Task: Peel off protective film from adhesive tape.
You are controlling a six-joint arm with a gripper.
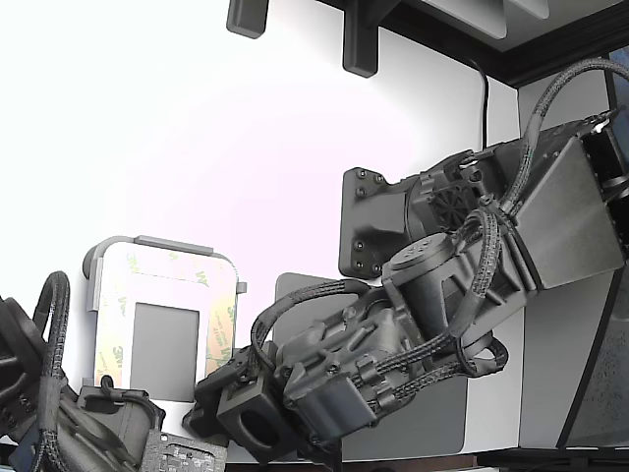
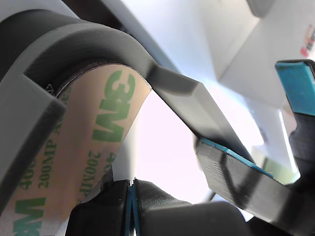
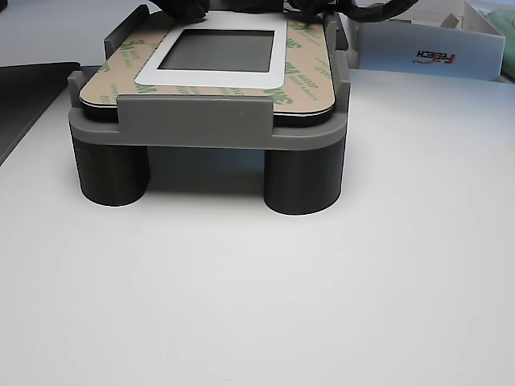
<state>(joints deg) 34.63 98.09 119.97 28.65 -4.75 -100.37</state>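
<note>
The protective film [image 1: 167, 280] is a cream liner printed with green 3M logos. It frames a dark grey square [image 1: 165, 349] on the light grey tray [image 1: 162, 243]. The adhesive tape lies under the liner and does not show on its own. In the exterior view my gripper [image 1: 211, 393] is at the tray's near right corner. Up close in the wrist view, the film [image 2: 93, 142] curves under the tray's rim [image 2: 123, 46]. My gripper [image 2: 131, 196] is shut, with nothing seen between its blue pads. The other view shows the film [image 3: 310, 72] lying flat on the tray [image 3: 201, 121].
A second arm [image 1: 88, 423] sits at the exterior view's lower left; its blue-padded finger [image 2: 236, 177] shows close by in the wrist view. A dark grey mat [image 1: 413, 423] lies under my arm. The tray stands on dark cylinder legs [image 3: 302, 181]. A white box [image 3: 418, 48] is behind it.
</note>
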